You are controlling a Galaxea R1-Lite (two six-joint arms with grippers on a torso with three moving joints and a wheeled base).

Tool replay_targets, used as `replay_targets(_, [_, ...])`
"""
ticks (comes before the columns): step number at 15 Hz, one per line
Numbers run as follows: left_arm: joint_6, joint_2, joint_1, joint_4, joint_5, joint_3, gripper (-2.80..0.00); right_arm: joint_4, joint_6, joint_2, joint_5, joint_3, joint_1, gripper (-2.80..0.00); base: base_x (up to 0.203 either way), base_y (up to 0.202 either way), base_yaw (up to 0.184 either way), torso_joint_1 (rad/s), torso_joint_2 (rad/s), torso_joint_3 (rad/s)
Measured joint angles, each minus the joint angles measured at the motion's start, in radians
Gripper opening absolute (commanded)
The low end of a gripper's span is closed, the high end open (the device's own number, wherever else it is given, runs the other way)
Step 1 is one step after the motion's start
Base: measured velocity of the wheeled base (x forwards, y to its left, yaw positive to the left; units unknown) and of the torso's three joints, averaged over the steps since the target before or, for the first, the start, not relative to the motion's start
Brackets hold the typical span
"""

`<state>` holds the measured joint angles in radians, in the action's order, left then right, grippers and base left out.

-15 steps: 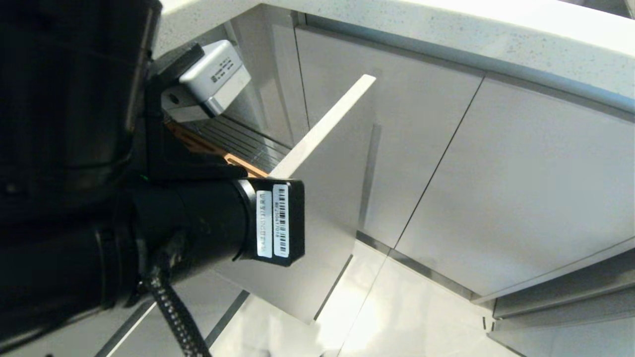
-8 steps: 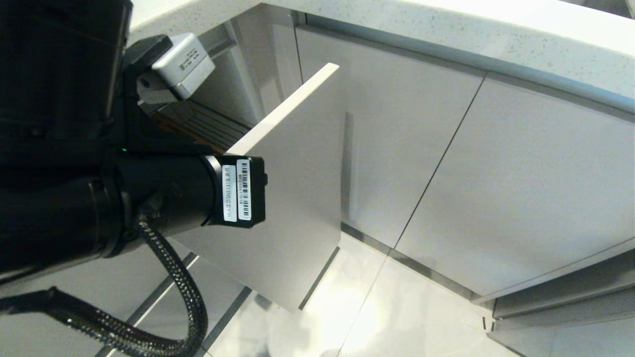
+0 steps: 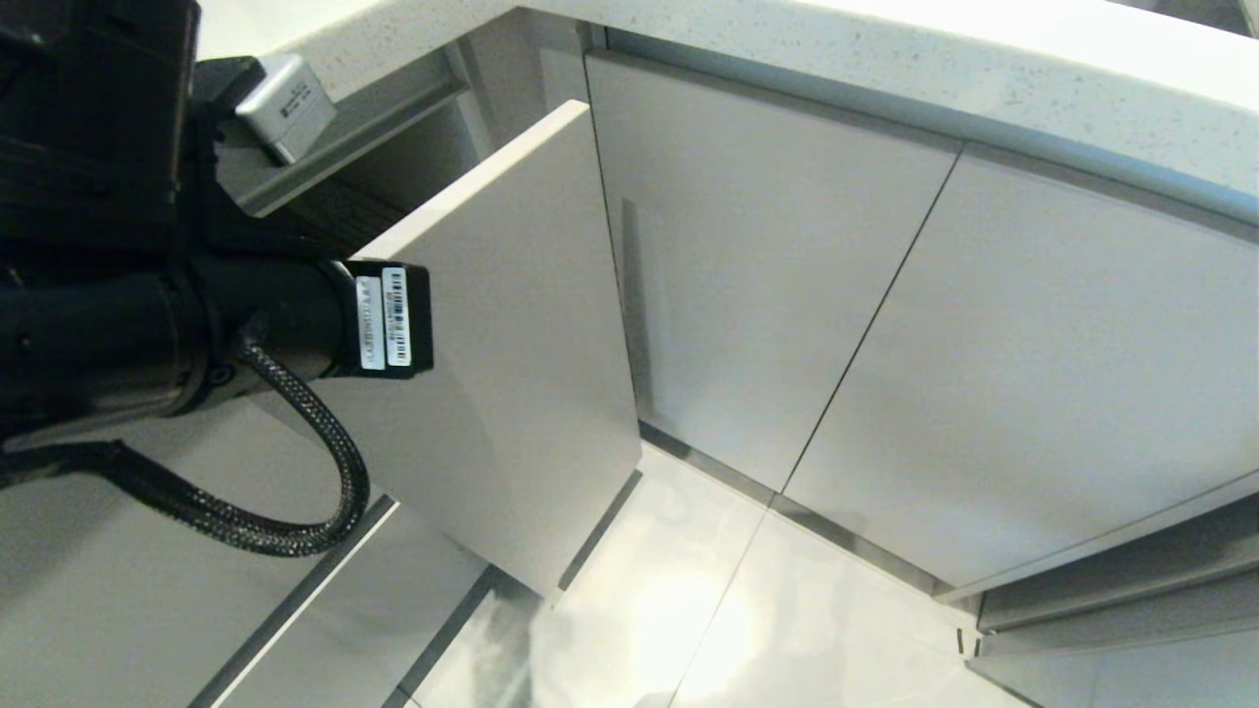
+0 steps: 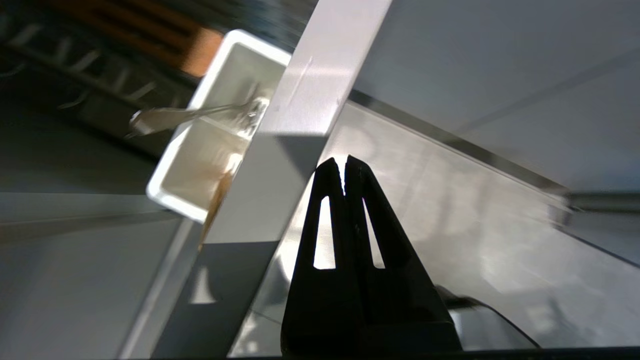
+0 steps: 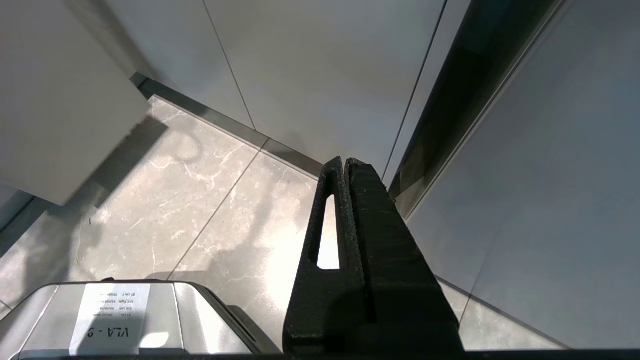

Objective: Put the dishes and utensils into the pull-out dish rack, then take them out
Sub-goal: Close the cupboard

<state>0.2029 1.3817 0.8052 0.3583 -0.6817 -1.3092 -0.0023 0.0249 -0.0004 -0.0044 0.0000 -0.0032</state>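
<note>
Pushing pull-out dish rack (image 3: 511, 324) nearly closed, left tool (image 4: 345, 165) pinched, empty, at grey front panel. Sliding stiffly on rails, heavy; pressing panel's flat face. Spoon (image 4: 195, 116) rattling in caddy (image 4: 200, 150).

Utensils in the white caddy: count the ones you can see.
2. A silver spoon lies across the white caddy, its end sticking out over the rim. Wooden chopsticks poke out beside the grey front panel. The panel may hide more.

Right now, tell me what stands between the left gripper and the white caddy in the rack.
In the left wrist view, the rack's grey front panel stands edge-on between the shut left gripper and the white caddy.
</note>
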Motion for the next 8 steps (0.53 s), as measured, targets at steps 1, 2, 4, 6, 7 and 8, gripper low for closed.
replay_targets(1, [-0.015, -0.003, -0.029, 0.0, 0.0, -0.001, -2.8, 0.0, 0.0, 0.0, 0.0, 0.0, 0.0, -2.8, 0.0, 0.0, 0.0, 0.0, 0.0, 0.0])
replay_targets(2, [-0.028, -0.006, -0.055, 0.001, 0.002, -0.002, -2.8, 0.0, 0.0, 0.0, 0.0, 0.0, 0.0, -2.8, 0.0, 0.0, 0.0, 0.0, 0.0, 0.0])
replay_targets(4, [-0.042, -0.008, -0.113, -0.001, 0.006, -0.008, -2.8, 0.0, 0.0, 0.0, 0.0, 0.0, 0.0, -2.8, 0.0, 0.0, 0.0, 0.0, 0.0, 0.0])
replay_targets(6, [-0.046, -0.013, -0.153, 0.001, 0.04, -0.019, -2.8, 0.0, 0.0, 0.0, 0.0, 0.0, 0.0, -2.8, 0.0, 0.0, 0.0, 0.0, 0.0, 0.0])
replay_targets(7, [-0.046, -0.017, -0.159, 0.002, 0.053, -0.021, -2.8, 0.0, 0.0, 0.0, 0.0, 0.0, 0.0, -2.8, 0.0, 0.0, 0.0, 0.0, 0.0, 0.0])
replay_targets(8, [-0.047, -0.019, -0.163, 0.003, 0.055, -0.022, -2.8, 0.0, 0.0, 0.0, 0.0, 0.0, 0.0, -2.8, 0.0, 0.0, 0.0, 0.0, 0.0, 0.0])
